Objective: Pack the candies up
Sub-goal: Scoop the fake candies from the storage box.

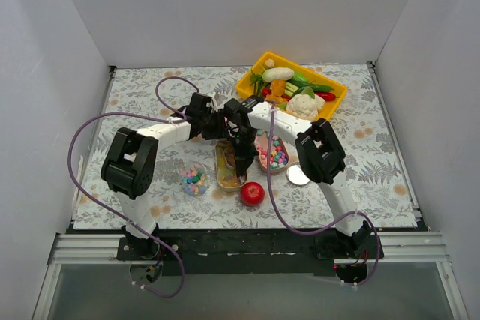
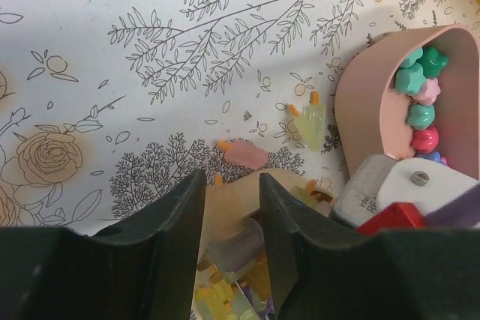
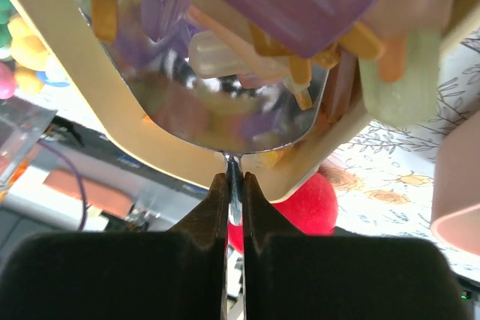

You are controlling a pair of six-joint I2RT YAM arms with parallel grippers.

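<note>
Candies (image 3: pixel 217 54) heaped in the open tin (image 3: pixel 94 73) at the middle of the counter (image 1: pixel 131 91): popsicle-shaped gummies in purple, amber, pale yellow and green. Far left on the flower-printed top, a small clear bowl (image 1: pixel 181 180) of mixed coloured sweets. Next, the left pincer (image 2: pixel 231 183), hanging over the tin, fingers (image 2: pixel 176 245) partway apart with a greyish-purple piece (image 2: pixel 236 246) in the gap; gripped or merely lying underneath, cannot tell. Just past the tin's end in the left wrist view, two stray gummies on the counter: a pink piece (image 2: pixel 244 155) and, right of it, a pale green piece (image 2: pixel 311 127), apart from each other. On the handle of a metal spoon whose bowl lies in the tin, at the end nearest the red ball (image 1: pixel 253 193), the right pincer (image 3: pixel 234 181), clamped tight, jaws all but touching. Right of the tin, a pink bowl (image 2: pixel 364 110) holding star-shaped sweets in teal, pink and red. Further right, a round silver lid (image 1: pixel 298 175) flat on the counter. Back right, a yellow tray (image 1: pixel 253 69) of toy vegetables (image 1: pixel 304 104).
</note>
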